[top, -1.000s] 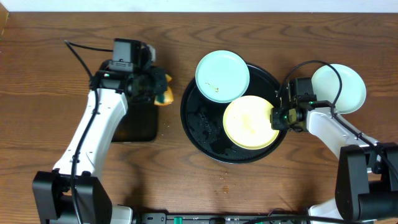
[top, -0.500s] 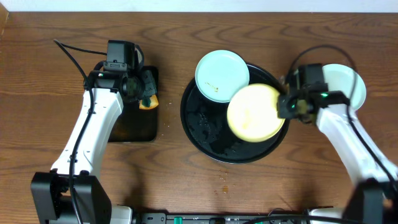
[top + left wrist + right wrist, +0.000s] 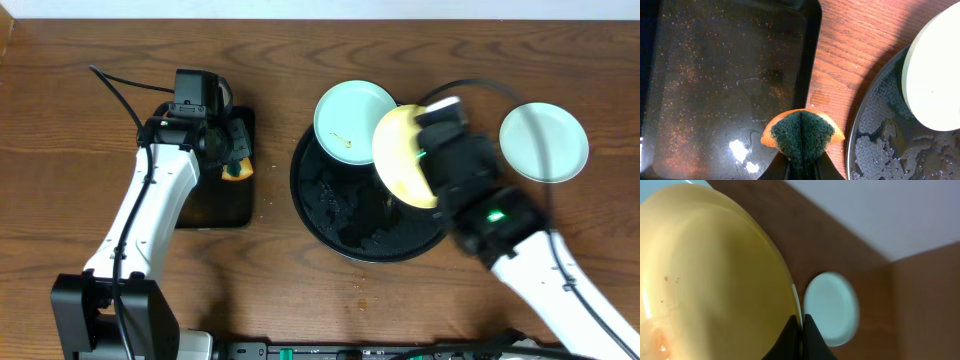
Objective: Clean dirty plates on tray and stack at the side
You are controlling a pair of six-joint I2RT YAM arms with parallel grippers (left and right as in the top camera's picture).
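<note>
My right gripper (image 3: 801,318) is shut on the rim of the pale yellow plate (image 3: 402,165), which it holds tilted up on edge above the round black tray (image 3: 325,215); small brown specks show on its face (image 3: 705,280). A mint-blue plate (image 3: 355,122) with specks rests on the tray's back rim. A second mint-blue plate (image 3: 543,142) lies on the table to the right, also in the right wrist view (image 3: 831,307). My left gripper (image 3: 802,165) is shut on an orange sponge with a dark green scrub face (image 3: 802,132), over the right edge of the rectangular tray.
A rectangular black tray (image 3: 218,195) lies at the left, wet and speckled in the left wrist view (image 3: 725,80). Water patches lie in the round tray (image 3: 890,145). Small crumbs lie on the wooden table in front (image 3: 358,290).
My right arm lifted the yellow plate off the round tray and tipped it up on edge. My left gripper with the sponge moved from beside the rectangular tray to its right edge.
</note>
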